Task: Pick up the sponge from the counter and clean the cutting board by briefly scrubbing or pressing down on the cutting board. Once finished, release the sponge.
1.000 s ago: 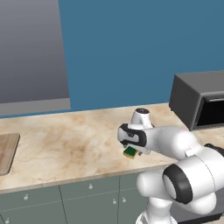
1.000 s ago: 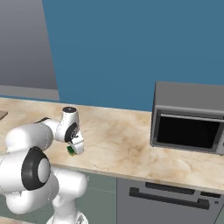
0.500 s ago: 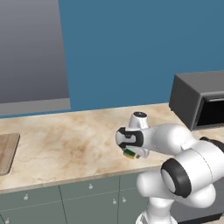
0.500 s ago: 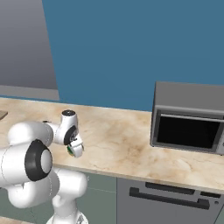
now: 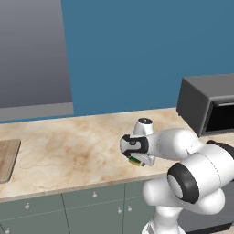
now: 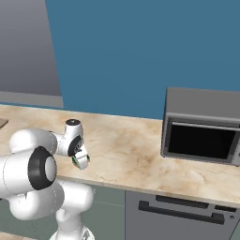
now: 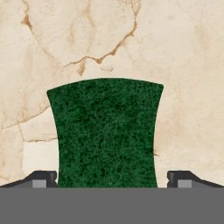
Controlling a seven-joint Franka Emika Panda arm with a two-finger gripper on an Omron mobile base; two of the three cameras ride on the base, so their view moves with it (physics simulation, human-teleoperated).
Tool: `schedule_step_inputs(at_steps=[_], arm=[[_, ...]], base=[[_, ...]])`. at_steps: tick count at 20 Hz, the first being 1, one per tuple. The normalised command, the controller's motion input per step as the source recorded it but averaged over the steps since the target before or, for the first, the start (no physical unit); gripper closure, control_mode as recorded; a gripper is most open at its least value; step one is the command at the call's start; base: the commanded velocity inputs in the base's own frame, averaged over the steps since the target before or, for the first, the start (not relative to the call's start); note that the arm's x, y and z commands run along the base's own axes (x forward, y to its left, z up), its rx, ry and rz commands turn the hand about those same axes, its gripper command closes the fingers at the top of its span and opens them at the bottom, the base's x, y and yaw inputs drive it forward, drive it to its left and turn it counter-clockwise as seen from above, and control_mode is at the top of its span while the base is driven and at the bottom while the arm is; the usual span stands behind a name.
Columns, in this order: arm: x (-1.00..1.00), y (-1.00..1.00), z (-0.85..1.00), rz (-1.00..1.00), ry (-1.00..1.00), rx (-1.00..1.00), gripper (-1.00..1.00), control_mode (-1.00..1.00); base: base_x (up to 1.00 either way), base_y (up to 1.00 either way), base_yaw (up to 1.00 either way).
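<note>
In the hand view, the dark green sponge (image 7: 106, 133) lies on the marbled tabletop (image 7: 183, 65), filling the centre. The fingers (image 7: 40, 178) stand spread wide at lower left and lower right, flanking the sponge without pinching it.

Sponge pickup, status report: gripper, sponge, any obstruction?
Gripper open, fingertips either side of the sponge, not closed on it. Sponge flat on the counter, green side up. Cutting board far left. Nothing in the way.
</note>
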Motion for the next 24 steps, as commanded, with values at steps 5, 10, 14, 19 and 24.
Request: schedule_step_inputs(at_steps=[5,10,14,19,24], arm=[[0.0,0.0,-0.03,-0.01,-0.01,0.0,1.0,-1.0],[0.0,0.0,-0.02,-0.01,-0.02,0.0,1.0,-1.0],[-0.04,0.0,0.0,-0.01,-0.05,0.0,1.0,-1.0],[-0.19,0.0,0.18,-0.05,-0.02,0.0,1.0,-1.0],[-0.28,0.0,0.65,-0.03,-0.06,0.0,1.0,-1.0]], base=[[0.0,0.0,0.0],[0.0,0.0,0.0],[0.0,0.0,0.0],[0.0,0.0,0.0],[0.0,0.0,0.0]])
